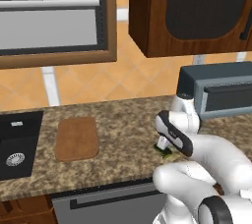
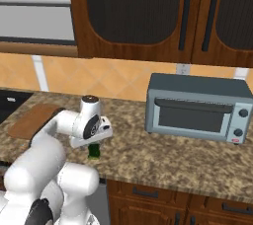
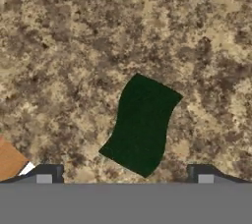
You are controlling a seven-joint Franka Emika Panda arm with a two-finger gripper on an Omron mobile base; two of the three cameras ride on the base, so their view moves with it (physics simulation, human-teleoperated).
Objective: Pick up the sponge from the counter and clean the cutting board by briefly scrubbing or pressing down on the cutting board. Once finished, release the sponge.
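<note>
The dark green sponge (image 3: 142,124) lies flat on the speckled granite counter (image 3: 74,41), straight under my hand. My gripper (image 3: 125,173) hovers just above it, open, its fingertips (image 3: 48,173) spread wider than the sponge. From the base, the sponge (image 1: 164,151) peeks out beneath my wrist near the counter's front edge, and it is a dark patch (image 2: 94,152) under the hand in the right base view. The brown wooden cutting board (image 1: 77,138) rests well to the sponge's left, bare; its near end (image 2: 29,119) shows behind my arm.
A black sink basin (image 1: 17,142) lies left of the board. A grey toaster oven (image 2: 197,108) stands on the counter (image 1: 128,120) to the right, behind my arm. Dark wooden cabinets (image 2: 148,12) hang above.
</note>
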